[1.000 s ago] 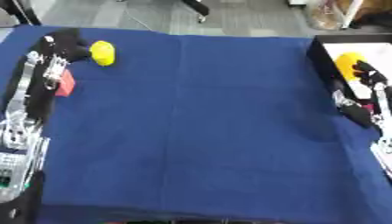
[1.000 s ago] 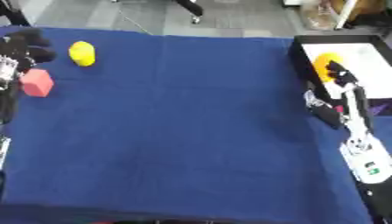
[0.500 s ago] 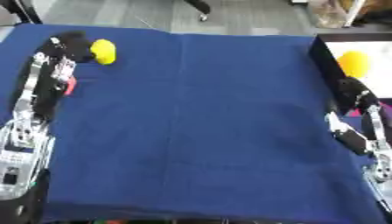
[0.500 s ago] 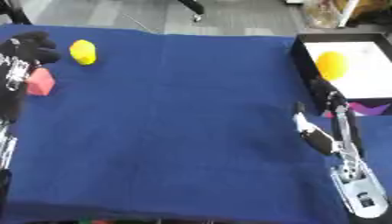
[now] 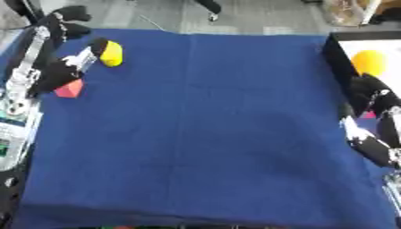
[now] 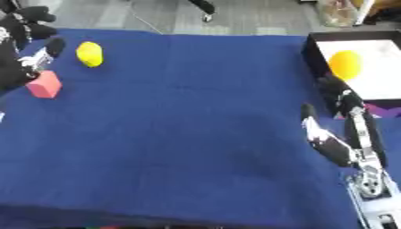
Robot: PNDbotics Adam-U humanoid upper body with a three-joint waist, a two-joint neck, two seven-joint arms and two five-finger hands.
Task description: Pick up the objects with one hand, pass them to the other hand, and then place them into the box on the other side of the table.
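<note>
Table [image 6: 180, 134]: covered by a blue cloth that fills nearly my whole view.
Box [image 6: 313, 53]: black walls, white floor, at the cloth's edge at 2 o'clock.
My left hand [image 5: 59, 71]: at 10 o'clock, over the cloth's left edge, fingers straight and released, holding nothing; the tips reach toward the yellow block, and the palm sits just above the cube.
My right hand [image 6: 344, 134]: at 4 o'clock, just beside the box's near corner, fingers pointing up and relaxed, nothing in them.
Orange ball [image 6: 345, 64]: inside the box, near its left wall, at 2 o'clock.
Block [image 6: 89, 54]: yellow, many-sided, on the cloth at 11 o'clock, just right of my left fingertips; I cannot tell whether they touch it.
Cube [image 6: 44, 84]: pinkish red, on the cloth at 10 o'clock, below and left of the yellow block, partly under my left hand.
Purple bit [image 6: 381, 109]: a small patch by the box's near wall, behind my right hand; I cannot make out what it is.
</note>
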